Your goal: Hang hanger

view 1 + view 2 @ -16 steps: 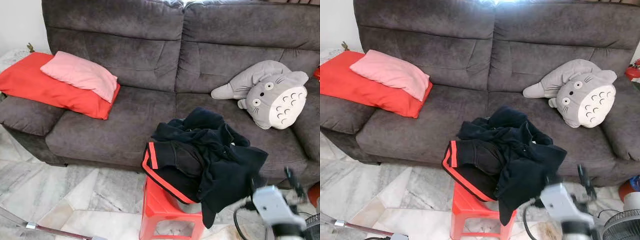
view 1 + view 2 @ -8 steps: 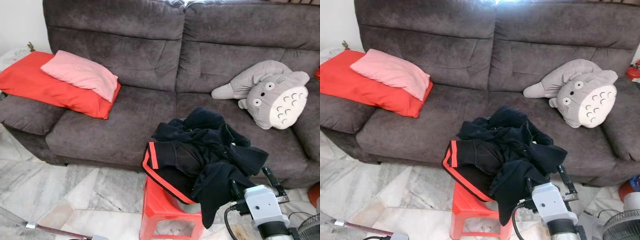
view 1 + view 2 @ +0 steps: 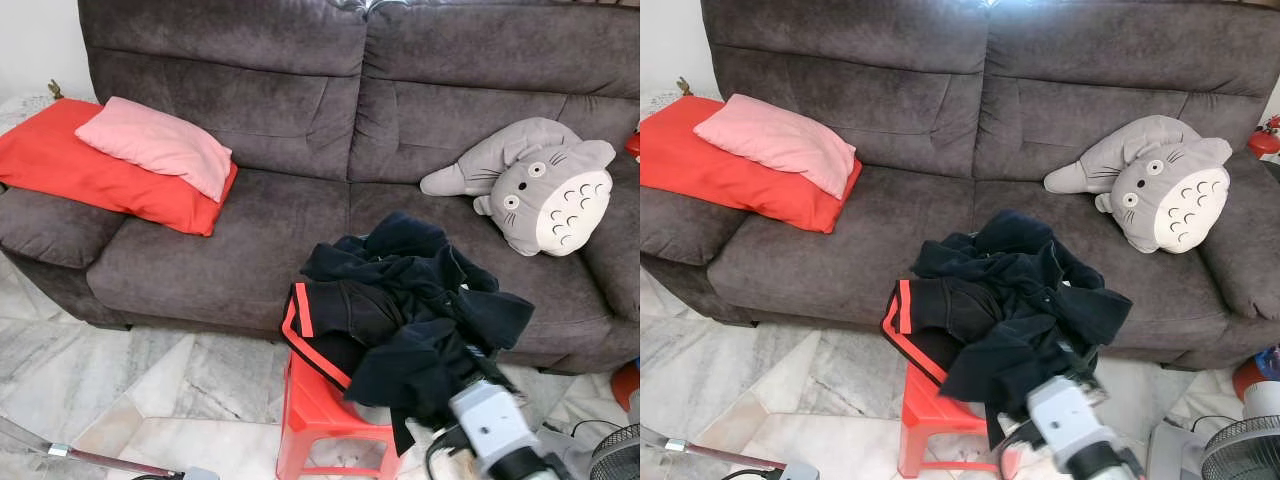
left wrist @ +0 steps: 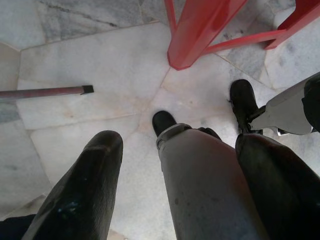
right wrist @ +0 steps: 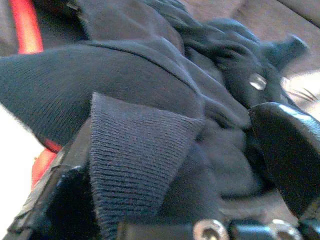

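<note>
One grey sofa fills the back. On it: two cushions, a red one with a pink one stacked on top, and one grey plush at the right end. In front stands one red stool on marble floor, carrying one heap of black clothes with a red stripe.

No hanger can be made out; if one is here, it is buried in the heap.

Right gripper: fingers spread, one either side of a ribbed fold of the black cloth, pushed into the heap's front edge. Not yet pinched.

Left gripper: hangs idle, pointing at the floor, fingers apart, nothing between them. One thin rod lies on the floor nearby.

Risks, as I judge them: closing here would likely catch cloth alone. A pull could drag the whole heap off the stool, or tip the light stool.
</note>
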You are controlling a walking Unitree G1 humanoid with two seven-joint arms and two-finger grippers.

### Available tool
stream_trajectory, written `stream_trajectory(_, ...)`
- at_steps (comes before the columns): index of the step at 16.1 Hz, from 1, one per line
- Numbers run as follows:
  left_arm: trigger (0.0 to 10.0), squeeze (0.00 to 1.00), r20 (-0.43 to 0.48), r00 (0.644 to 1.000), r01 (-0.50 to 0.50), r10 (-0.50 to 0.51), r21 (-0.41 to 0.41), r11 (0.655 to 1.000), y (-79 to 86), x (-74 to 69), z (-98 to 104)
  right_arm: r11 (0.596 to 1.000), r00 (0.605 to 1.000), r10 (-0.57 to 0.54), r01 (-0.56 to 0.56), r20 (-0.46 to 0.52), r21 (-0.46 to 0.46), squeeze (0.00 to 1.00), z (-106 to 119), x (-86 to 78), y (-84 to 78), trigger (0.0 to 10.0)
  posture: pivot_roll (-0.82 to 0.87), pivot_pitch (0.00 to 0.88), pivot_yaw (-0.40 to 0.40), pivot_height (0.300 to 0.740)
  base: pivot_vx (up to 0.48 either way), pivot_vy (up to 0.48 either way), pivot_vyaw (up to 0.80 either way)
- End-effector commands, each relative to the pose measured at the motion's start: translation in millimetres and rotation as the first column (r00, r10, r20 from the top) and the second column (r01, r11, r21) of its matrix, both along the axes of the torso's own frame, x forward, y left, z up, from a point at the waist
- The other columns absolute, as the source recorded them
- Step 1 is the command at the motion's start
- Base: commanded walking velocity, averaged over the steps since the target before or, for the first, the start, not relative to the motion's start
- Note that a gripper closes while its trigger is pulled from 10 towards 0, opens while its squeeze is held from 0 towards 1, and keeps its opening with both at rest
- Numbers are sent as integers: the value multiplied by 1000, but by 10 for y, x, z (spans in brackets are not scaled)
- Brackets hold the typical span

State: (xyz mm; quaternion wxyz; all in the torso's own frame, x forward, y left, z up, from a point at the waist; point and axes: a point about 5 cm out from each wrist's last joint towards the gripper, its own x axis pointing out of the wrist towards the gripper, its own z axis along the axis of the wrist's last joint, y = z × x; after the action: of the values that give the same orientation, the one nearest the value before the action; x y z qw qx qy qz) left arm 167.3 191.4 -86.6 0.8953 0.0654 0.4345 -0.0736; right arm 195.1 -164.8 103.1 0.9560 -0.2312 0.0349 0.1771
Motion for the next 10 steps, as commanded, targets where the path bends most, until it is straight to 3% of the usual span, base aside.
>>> stream_trajectory(1,10000,0,-41,999,-9,9,-1,1000,4,-92,-45,997,997,76,-76,11,-1,0,69,-18,64,10000,-170,161,-46,740,0,0,0)
stream_trajectory(4,10000,0,-41,999,-8,8,3,1000,6,-89,-44,992,991,123,-123,56,4,0,216,75,117,10000,-167,160,-45,740,0,0,0)
stream_trajectory(7,10000,0,-40,999,-8,9,5,1000,8,-90,-44,1000,994,-10,8,107,21,0,289,192,0,10000,-163,158,-46,740,0,0,0)
stream_trajectory(8,10000,0,-41,999,-8,8,6,1000,9,-92,-45,999,993,-42,38,113,29,0,296,210,-21,0,-164,159,-45,740,0,0,0)
stream_trajectory(10,10000,0,-43,999,-6,6,7,1000,9,-94,-46,996,992,-72,67,107,51,0,293,227,-28,0,-161,159,-44,740,0,0,0)
